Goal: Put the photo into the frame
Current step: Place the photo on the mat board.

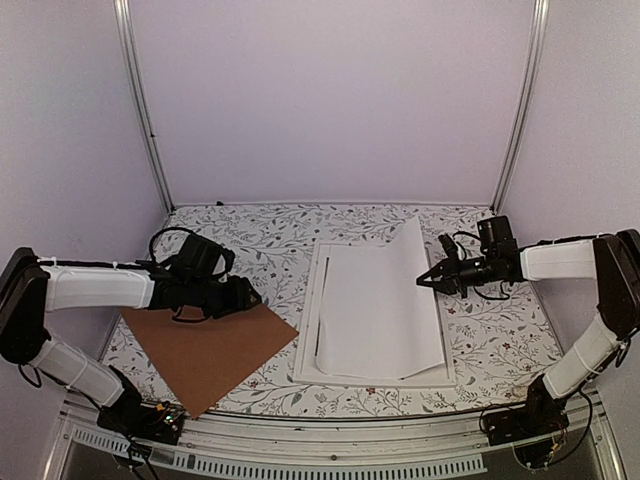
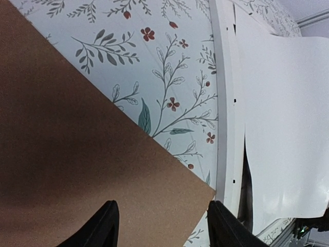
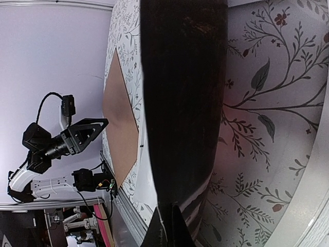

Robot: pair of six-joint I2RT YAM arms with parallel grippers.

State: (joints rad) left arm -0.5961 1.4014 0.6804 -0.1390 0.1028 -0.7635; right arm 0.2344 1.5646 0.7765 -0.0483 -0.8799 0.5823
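The photo (image 1: 380, 300) lies over the white frame (image 1: 310, 330) with its white back up and its right edge lifted. My right gripper (image 1: 430, 280) is shut on that right edge. In the right wrist view the photo's dark printed side (image 3: 182, 103) fills the middle, pinched at my right gripper (image 3: 172, 229). My left gripper (image 1: 255, 298) is open and empty, hovering over the right corner of the brown backing board (image 1: 205, 350). In the left wrist view my left gripper (image 2: 162, 226) straddles that corner of the board (image 2: 77, 154), beside the frame's edge (image 2: 226, 103) and the photo's white back (image 2: 288, 118).
The floral tabletop (image 1: 250, 235) shows behind and to the right of the frame. The backing board lies at the front left, its corner nearly touching the frame. White walls and metal posts (image 1: 140, 100) close in the back and sides.
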